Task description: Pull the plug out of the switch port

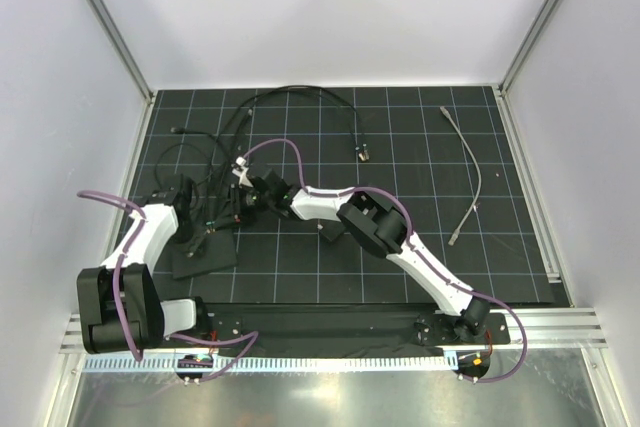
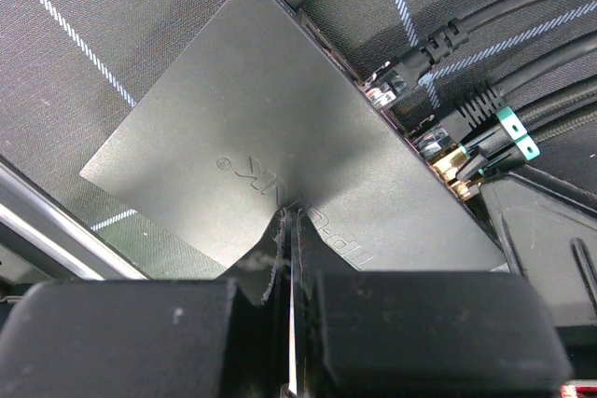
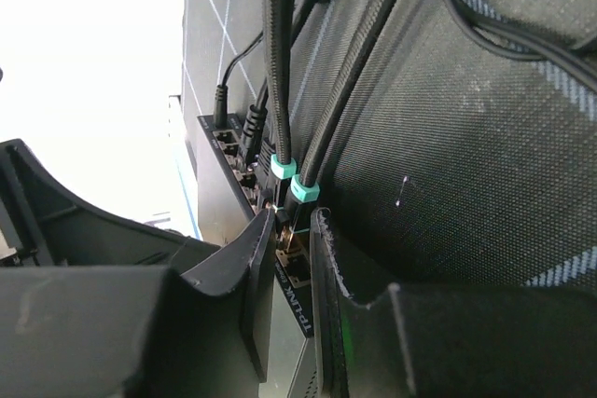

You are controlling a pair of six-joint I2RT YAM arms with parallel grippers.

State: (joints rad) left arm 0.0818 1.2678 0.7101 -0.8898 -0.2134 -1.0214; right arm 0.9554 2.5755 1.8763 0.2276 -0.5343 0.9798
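Observation:
The switch [image 2: 252,109] is a flat matte-black box; in the top view [image 1: 205,255] it lies at the left. Several black cables plug into its narrow edge, among them two plugs with teal bands [image 2: 508,130]. My left gripper [image 2: 291,216] is shut and empty, its tips pressed down on the switch's top face; it also shows in the top view [image 1: 212,219]. My right gripper [image 3: 293,223] reaches in from the right, its fingers closed on either side of the nearer teal-banded plug [image 3: 291,230] at the port edge. An empty port [image 3: 295,272] shows just below that plug.
A small black square block [image 1: 332,234] lies under the right arm. A grey cable [image 1: 475,172] lies loose at the right. Black cables loop over the mat behind the switch, one ending in a loose connector [image 1: 363,154]. White walls surround the mat.

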